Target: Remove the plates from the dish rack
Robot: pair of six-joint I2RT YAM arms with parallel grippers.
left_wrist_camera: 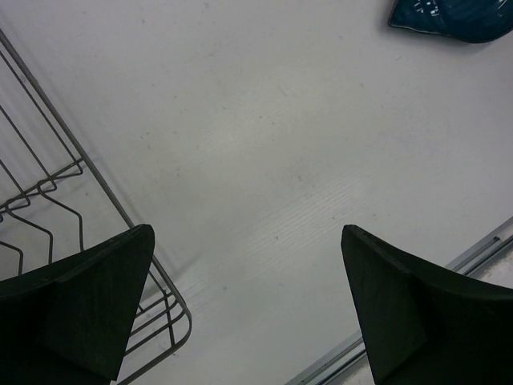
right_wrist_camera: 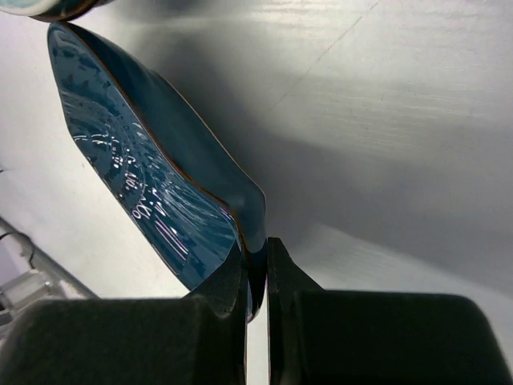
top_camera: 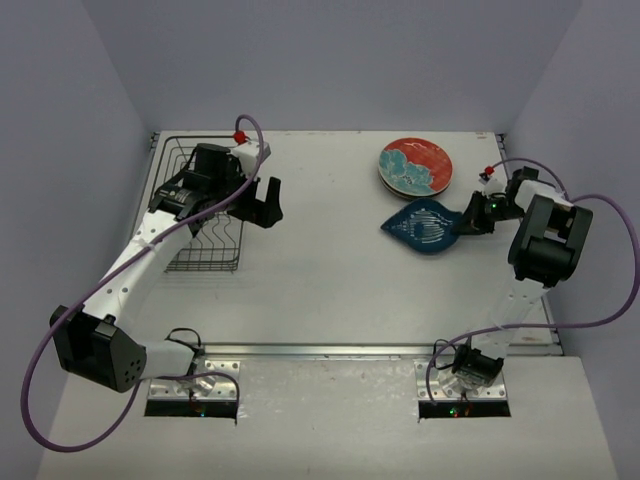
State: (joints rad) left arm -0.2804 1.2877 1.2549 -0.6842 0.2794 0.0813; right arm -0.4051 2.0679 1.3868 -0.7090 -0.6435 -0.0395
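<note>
A dark blue wavy-edged plate (top_camera: 425, 226) hangs low over the table at the right, pinched at its rim by my right gripper (top_camera: 468, 219). The right wrist view shows the plate (right_wrist_camera: 144, 184) tilted, its edge clamped between the shut fingers (right_wrist_camera: 256, 269). A red plate with teal floral pattern (top_camera: 416, 165) lies flat behind it. The wire dish rack (top_camera: 203, 215) stands at the left with no plates showing inside. My left gripper (top_camera: 264, 203) hovers open at the rack's right edge, nothing between its fingers (left_wrist_camera: 96, 305). The rack's corner (left_wrist_camera: 152, 297) shows in the left wrist view.
A metal strip (top_camera: 380, 350) runs along the table's near edge. Purple cables loop from both arms. The blue plate's tip (left_wrist_camera: 453, 20) shows at the top right of the left wrist view. Grey walls enclose the table on three sides.
</note>
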